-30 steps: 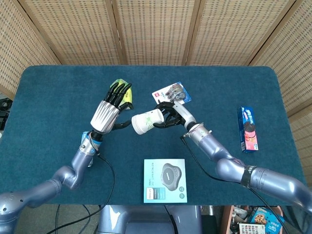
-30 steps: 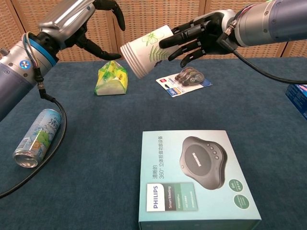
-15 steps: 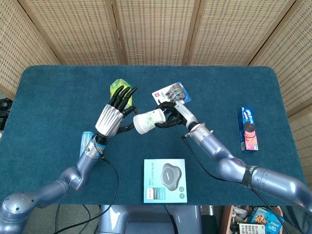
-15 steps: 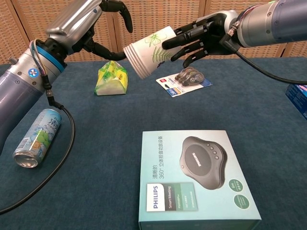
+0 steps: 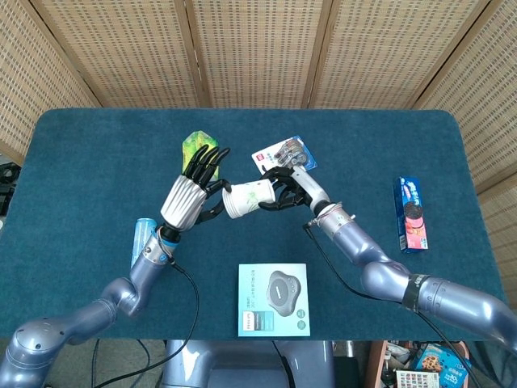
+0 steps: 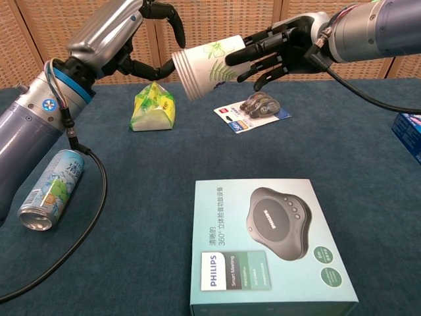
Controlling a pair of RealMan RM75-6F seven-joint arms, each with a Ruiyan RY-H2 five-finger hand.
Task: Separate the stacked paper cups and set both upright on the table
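The stacked paper cups [image 5: 246,199] [image 6: 207,58], white with a green leaf print, hang on their side above the table, mouth toward my left. My right hand [image 5: 287,190] [image 6: 276,49] grips them around the base end with its fingers wrapped over the wall. My left hand [image 5: 190,194] [image 6: 125,33] is at the cups' mouth. Its thumb reaches the lower rim and one curled finger arches over the upper rim, while the other fingers stay spread. Whether it has a grip on the rim is not clear. Only one outer cup wall shows.
On the blue tablecloth lie a green-yellow packet [image 5: 196,145] [image 6: 153,106], a drink can [image 5: 144,240] [image 6: 52,187] on its side, a Philips box [image 5: 274,297] [image 6: 266,243], a blister pack [image 5: 284,153] [image 6: 253,108] under the cups, and a blue biscuit box [image 5: 413,213] [image 6: 411,135].
My left hand has moved right and closed in on the cups' mouth, its thumb and one finger now at the rim. The right hand kept the cups at the same height.
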